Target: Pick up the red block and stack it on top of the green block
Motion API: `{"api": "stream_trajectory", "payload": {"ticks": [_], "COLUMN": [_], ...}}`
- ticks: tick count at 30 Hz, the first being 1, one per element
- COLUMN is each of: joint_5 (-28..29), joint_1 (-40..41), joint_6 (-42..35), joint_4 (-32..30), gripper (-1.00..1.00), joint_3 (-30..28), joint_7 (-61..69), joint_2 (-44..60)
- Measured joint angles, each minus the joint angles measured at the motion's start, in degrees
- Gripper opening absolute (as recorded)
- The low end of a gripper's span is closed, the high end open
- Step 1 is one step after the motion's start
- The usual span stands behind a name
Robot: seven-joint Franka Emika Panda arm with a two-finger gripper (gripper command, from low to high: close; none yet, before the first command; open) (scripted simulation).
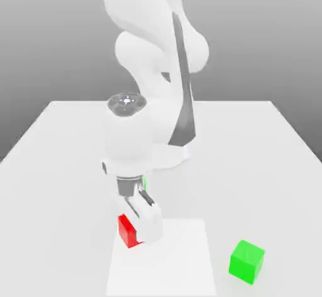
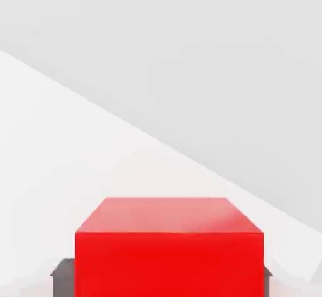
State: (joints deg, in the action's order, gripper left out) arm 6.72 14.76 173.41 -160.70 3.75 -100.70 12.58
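The red block sits low at the table's near side, left of centre in the exterior view. My gripper reaches down onto it, with one white finger pressed against its right face. In the hand view the red block lies between dark pads that touch both of its sides, so the gripper is shut on it. The green block stands alone on the table toward the exterior view's right, nearer the front edge and well apart from the red one.
A brighter square patch marks the white table under and beside the red block. The arm's bulky white body rises behind the gripper. Open table surface lies between the two blocks.
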Motion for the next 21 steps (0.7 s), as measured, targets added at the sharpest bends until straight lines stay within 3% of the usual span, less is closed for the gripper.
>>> {"api": "stream_trajectory", "payload": {"ticks": [11,16,21], "joint_5": [-6.86,-6.6,-3.6], "joint_1": [0.7,-4.3,-16.0], "joint_6": [-11.2,-17.49,-22.97], "joint_4": [-1.9,5.48,15.07], "gripper": [-1.0,-1.0,-1.0], "joint_3": [2.56,9.78,14.93], "joint_7": [4.94,-1.13,-10.62], "joint_2": [-13.16,-11.61,-7.54]}}
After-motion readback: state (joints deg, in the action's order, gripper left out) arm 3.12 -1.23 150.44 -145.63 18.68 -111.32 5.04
